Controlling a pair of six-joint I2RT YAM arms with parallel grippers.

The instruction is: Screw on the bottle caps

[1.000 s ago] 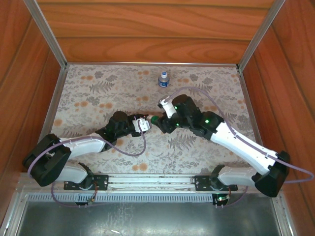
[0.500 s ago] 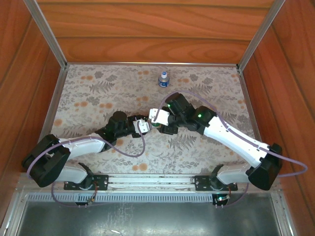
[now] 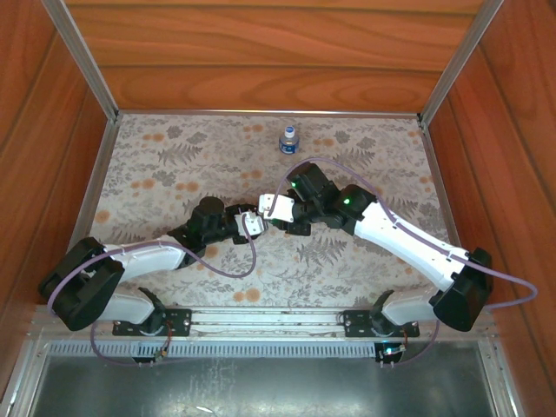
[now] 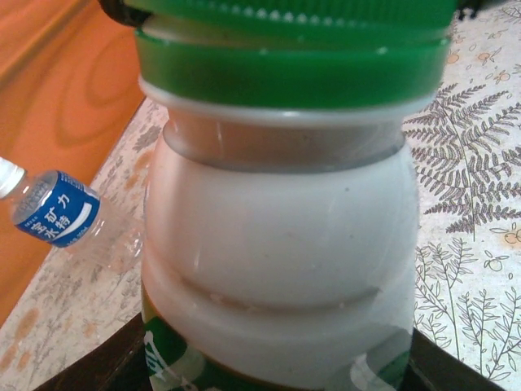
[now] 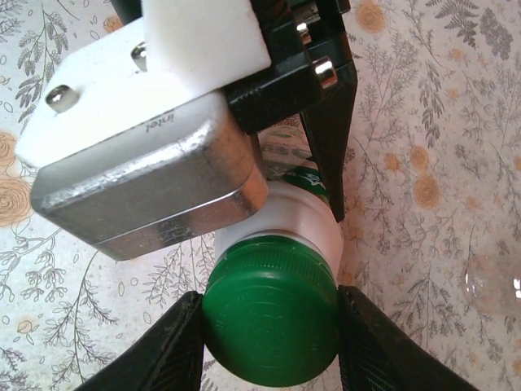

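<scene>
Item: green cap (image 5: 271, 326) on white bottle (image 4: 281, 244), tightening step, over the middle of the surface (image 3: 174, 156).
Left fingers (image 5: 326, 155) clenched on the bottle; right fingers (image 5: 175, 346) grasping the cap. Next move likely calls for a wrist turn with the bottle steady.

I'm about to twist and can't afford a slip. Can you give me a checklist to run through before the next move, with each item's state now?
1. Left gripper shut on the white bottle: ok.
2. Green cap sitting on the bottle's neck: ok.
3. Right gripper around the cap, with fingers against both sides: ok.
4. Cap square on the threads: cannot tell; the threads are hidden under it.
5. Cap already screwed down tight: cannot tell.
6. Clear bottle well apart from the white bottle: ok.
</scene>
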